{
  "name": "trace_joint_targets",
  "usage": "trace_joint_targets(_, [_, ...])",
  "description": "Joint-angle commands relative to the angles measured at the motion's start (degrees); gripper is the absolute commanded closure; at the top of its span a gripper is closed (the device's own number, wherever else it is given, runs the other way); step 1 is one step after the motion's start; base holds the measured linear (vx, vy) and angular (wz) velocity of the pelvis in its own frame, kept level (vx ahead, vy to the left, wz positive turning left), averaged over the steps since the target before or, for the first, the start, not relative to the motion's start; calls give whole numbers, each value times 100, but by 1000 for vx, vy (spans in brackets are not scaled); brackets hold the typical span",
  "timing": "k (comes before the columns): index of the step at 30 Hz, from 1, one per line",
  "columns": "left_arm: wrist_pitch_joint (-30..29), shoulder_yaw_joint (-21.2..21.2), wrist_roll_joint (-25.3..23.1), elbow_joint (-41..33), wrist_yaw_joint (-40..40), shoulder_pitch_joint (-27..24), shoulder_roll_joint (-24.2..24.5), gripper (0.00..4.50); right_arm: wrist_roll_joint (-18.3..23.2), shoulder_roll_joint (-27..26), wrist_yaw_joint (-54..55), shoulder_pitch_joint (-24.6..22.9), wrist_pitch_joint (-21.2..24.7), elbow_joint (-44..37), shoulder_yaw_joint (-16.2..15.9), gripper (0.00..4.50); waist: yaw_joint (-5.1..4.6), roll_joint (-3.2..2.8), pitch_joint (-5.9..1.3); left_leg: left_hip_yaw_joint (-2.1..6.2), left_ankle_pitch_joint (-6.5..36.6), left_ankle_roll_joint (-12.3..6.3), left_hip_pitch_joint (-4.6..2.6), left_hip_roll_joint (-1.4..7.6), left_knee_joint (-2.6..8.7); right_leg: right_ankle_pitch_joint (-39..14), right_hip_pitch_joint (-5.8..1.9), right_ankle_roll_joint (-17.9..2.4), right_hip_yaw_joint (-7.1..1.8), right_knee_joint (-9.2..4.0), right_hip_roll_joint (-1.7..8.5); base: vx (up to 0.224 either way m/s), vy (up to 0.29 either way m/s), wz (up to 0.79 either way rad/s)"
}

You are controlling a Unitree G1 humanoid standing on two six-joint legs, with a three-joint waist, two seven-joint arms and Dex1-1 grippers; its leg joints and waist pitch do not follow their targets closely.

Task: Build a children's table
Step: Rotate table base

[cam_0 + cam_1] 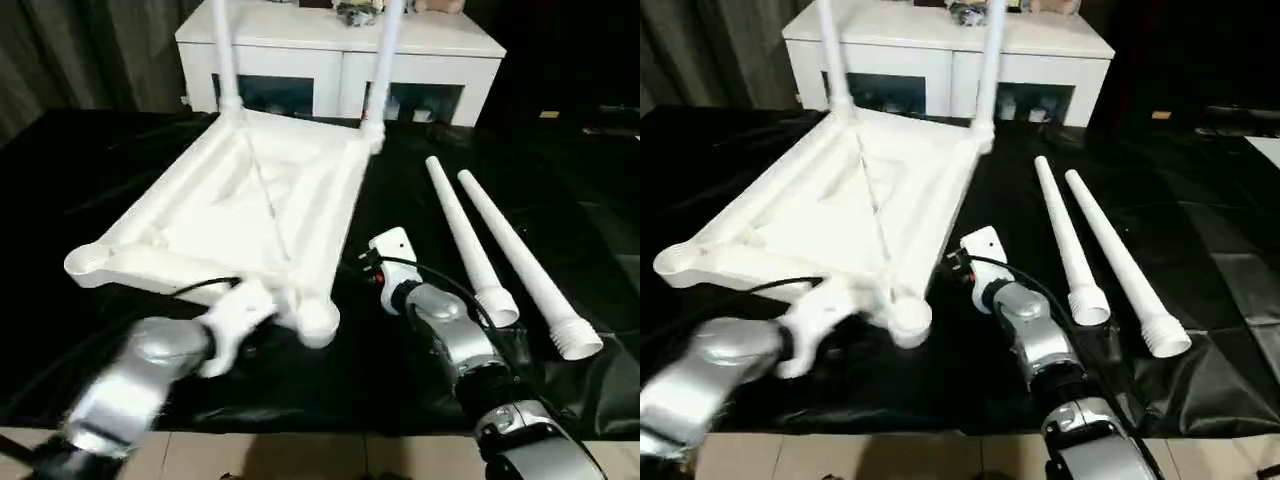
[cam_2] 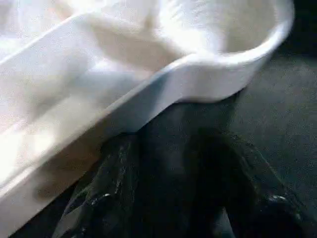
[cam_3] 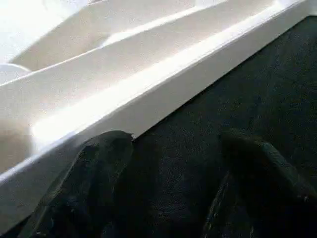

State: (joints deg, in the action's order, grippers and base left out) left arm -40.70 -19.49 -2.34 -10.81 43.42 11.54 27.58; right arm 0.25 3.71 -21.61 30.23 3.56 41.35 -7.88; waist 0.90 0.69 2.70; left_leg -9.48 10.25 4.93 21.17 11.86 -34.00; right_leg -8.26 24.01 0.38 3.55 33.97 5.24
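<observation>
The children's table top (image 1: 240,210) lies upside down on a black cloth, ribbed underside up. Two white legs (image 1: 225,50) (image 1: 385,60) stand upright in its far corner sockets. Two loose legs (image 1: 465,235) (image 1: 520,265) lie on the cloth to its right. My left gripper (image 2: 168,144) is open, its black fingers (image 2: 109,198) reaching low under the top's front rim beside the near right corner socket (image 1: 318,322). My right gripper (image 3: 176,139) is open at the top's right rim, one finger (image 3: 99,163) against the rim and bare cloth between the two.
A white low cabinet (image 1: 340,50) with dark glass openings stands behind the table top. The black cloth (image 1: 560,180) covers the whole work surface, and its front edge meets a pale floor (image 1: 300,455). The near left corner socket (image 1: 88,262) holds no leg.
</observation>
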Motion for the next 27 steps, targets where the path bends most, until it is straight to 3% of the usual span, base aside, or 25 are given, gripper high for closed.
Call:
trace_joint_targets(1, [213, -104, -22, -51, -60, 215, -75, 197, 13, -36, -198, -52, -90, -305, -161, 96, -13, -114, -308, 27, 2731, 191, -66, 35, 489, -2670, -159, -710, -147, -514, 150, 0, 0, 0])
trace_joint_targets(5, [528, -176, 11, 77, -131, 366, -308, 197, 3, 264, -425, -459, 114, -1214, -204, 96, -31, -92, -332, 13, 2426, 102, -28, 34, 479, -2344, -216, -771, -155, -472, 135, 0, 0, 0])
trace_joint_targets(8, [781, -215, -85, 381, -282, 559, -521, 197, 17, 520, -543, -744, 324, -1901, -192, 96, -1, -107, -345, -9, 2150, 32, -10, 41, 467, -2000, -237, -861, -168, -433, 131, 0, 0, 0])
trace_joint_targets(9, [992, -236, -108, 527, -362, 633, -646, 197, -6, 627, -562, -833, 397, -2137, -170, 96, 3, -144, -338, -5, 2090, 21, 2, 46, 479, -1914, -245, -899, -168, -429, 138, 0, 0, 0])
trace_joint_targets(10, [1109, -248, -116, 602, -404, 671, -712, 197, -19, 683, -572, -880, 436, -2261, -158, 96, 2, -121, -341, -13, 2082, 13, -3, 41, 465, -1895, -250, -903, -165, -431, 134, 0, 0, 0])
trace_joint_targets(11, [1314, -290, -109, 731, -464, 740, -858, 197, -60, 814, -548, -966, 549, -2521, -103, 96, -7, -110, -338, -13, 2073, -2, 3, 44, 474, -1892, -255, -914, -167, -439, 132, 0, 0, 0])
trace_joint_targets(14, [1654, -396, -181, 1001, -684, 844, -1137, 197, -68, 1093, -433, -1111, 902, -3108, 156, 96, 28, -154, -333, -22, 2069, -3, -34, 59, 463, -1858, -253, -911, -175, -457, 133, 0, 0, 0])
trace_joint_targets(15, [1678, -396, -189, 1026, -708, 850, -1153, 197, -67, 1107, -423, -1118, 925, -3141, 175, 96, 34, -116, -338, -27, 2023, -21, -16, 52, 460, -1821, -274, -899, -178, -447, 132, 0, 0, 0])
trace_joint_targets(16, [1817, -369, -222, 1203, -868, 900, -1271, 197, -82, 1194, -366, -1150, 1059, -3323, 274, 96, 46, -144, -330, -31, 1978, -42, 1, 37, 463, -1886, -278, -862, -179, -452, 130, 0, 0, 0])
trace_joint_targets(18, [1945, -336, -245, 1354, -994, 948, -1371, 197, -111, 1256, -300, -1180, 1222, -3479, 342, 96, 54, -129, -335, -37, 1928, -48, 0, 28, 451, -1939, -278, -797, -179, -471, 126, 0, 0, 0])
trace_joint_targets(19, [2103, -289, -245, 1564, -1107, 1029, -1500, 197, -152, 1316, -212, -1192, 1473, -3641, 419, 96, 61, -168, -341, -33, 1917, -31, -2, 27, 448, -1939, -281, -792, -177, -458, 132, 0, 0, 0])
trace_joint_targets(20, [2211, -257, -224, 1726, -1157, 1100, -1599, 197, -178, 1352, -148, -1188, 1688, -3743, 476, 96, 45, -151, -341, -40, 1908, -36, -5, 18, 441, -1943, -277, -774, -175, -483, 116, 0, 0, 0])
trace_joint_targets(21, [2307, -249, -233, 1857, -1225, 1172, -1675, 197, -168, 1381, -134, -1151, 1934, -3790, 516, 96, 55, -172, -350, -37, 1892, -46, -13, 9, 438, -1957, -282, -773, -173, -479, 114, 0, 0, 0])
trace_joint_targets(22, [2518, -247, -263, 2063, -1298, 1280, -1771, 197, -218, 1412, 2, -1067, 2386, -3864, 580, 96, 60, -172, -348, -37, 1893, -61, -20, 10, 434, -1975, -276, -773, -170, -493, 110, 0, 0, 0])
trace_joint_targets(23, [2552, -247, -265, 2093, -1306, 1299, -1785, 197, -241, 1417, 36, -1045, 2468, -3869, 589, 96, 63, -207, -347, -33, 1883, -46, -29, 8, 434, -1971, -271, -785, -171, -494, 108, 0, 0, 0])
trace_joint_targets(24, [2711, -183, -227, 2109, -1329, 1407, -1847, 197, -156, 1446, 154, -842, 3097, -3831, 727, 96, 63, -218, -359, -21, 1859, -14, -26, 20, 434, -1856, -286, -843, -167, -475, 116, 0, 0, 0])
trace_joint_targets(25, [2716, -176, -220, 2105, -1327, 1412, -1851, 190, -140, 1446, 157, -831, 3128, -3827, 739, 79, 48, -192, -355, -23, 1845, -21, -18, 10, 437, -1808, -299, -874, -162, -470, 105, 0, 0, 0])
trace_joint_targets(26, [2710, -11, -48, 1969, -1272, 1451, -1888, 188, -28, 1467, 263, -637, 3538, -3706, 902, 69, 66, -188, -366, -30, 1815, -27, -25, 23, 425, -1774, -298, -893, -169, -462, 126, 0, 0, 0])
trace_joint_targets(27, [2713, 71, 49, 1923, -1250, 1463, -1899, 188, -36, 1479, 333, -558, 3696, -3661, 963, 62, 54, -209, -355, -31, 1792, -36, -15, 12, 424, -1822, -307, -942, -166, -452, 134, 0, 0, 0])
